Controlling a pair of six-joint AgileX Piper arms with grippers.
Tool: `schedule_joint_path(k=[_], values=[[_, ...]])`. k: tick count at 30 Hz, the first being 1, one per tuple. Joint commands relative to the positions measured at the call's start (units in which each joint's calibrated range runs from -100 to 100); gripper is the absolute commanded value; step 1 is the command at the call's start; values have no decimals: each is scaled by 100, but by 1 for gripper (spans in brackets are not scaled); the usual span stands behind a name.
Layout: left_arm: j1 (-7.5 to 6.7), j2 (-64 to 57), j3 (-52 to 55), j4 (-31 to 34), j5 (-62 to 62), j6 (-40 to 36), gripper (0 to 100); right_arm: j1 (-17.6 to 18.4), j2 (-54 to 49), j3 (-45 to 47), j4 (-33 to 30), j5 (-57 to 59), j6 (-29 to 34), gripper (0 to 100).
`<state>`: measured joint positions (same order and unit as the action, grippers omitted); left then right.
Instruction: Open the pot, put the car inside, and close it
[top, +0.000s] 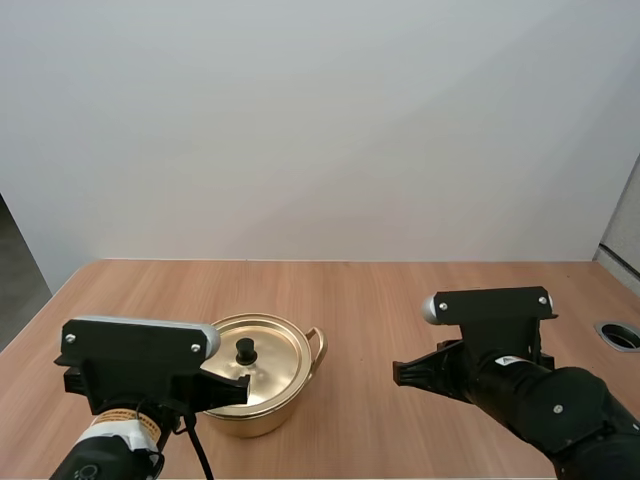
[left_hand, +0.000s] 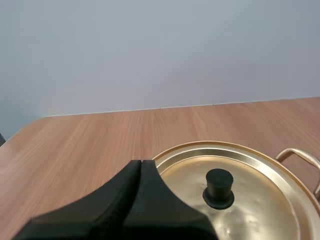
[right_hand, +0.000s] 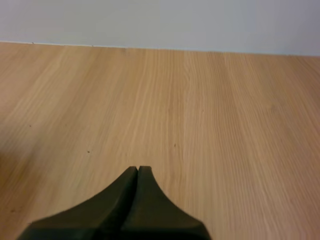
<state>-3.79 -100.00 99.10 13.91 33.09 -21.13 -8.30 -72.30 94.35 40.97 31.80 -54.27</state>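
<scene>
Wooden table (top: 420, 300) carries a gold pot (top: 275, 412), lid (top: 275, 360) seated. Left gripper (left_hand: 140, 163): fingers pressed together, empty, near the lid's rim. Right gripper (right_hand: 138, 169): likewise closed, empty.

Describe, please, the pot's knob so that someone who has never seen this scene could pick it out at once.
On the wooden table, a gold-coloured pot with a loop handle stands close to the left claw. Its lid is on, and the knob stands upright at the lid's middle. It is small, round and black, the one dark spot on the shiny gold metal.
</scene>
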Motion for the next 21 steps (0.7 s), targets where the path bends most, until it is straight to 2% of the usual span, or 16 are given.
schedule_joint_path(k=[1, 6, 7, 9, 13, 17, 21], values=[[-2, 0, 0, 93, 12, -151, 0, -2, -3, 351, 233, -569, -153, 0], [-2, 0, 0, 93, 12, -151, 0, 81, -3, 565, 993, -1459, -856, 0], [-2, 0, 0, 93, 12, -151, 0, 99, -3, 565, 980, -1459, -876, 0], [-2, 0, 0, 93, 12, -151, 0, 362, -234, 565, 853, -1520, -876, 0], [-2, 0, 0, 93, 12, -151, 0, 702, -1326, 565, 842, -1518, -846, 0], [-2, 0, 0, 93, 12, -151, 0, 701, -2770, 565, 842, -1333, -835, 0], [-2, 0, 0, 93, 12, -151, 0, 649, -2568, 565, 901, -1585, -784, 0]])
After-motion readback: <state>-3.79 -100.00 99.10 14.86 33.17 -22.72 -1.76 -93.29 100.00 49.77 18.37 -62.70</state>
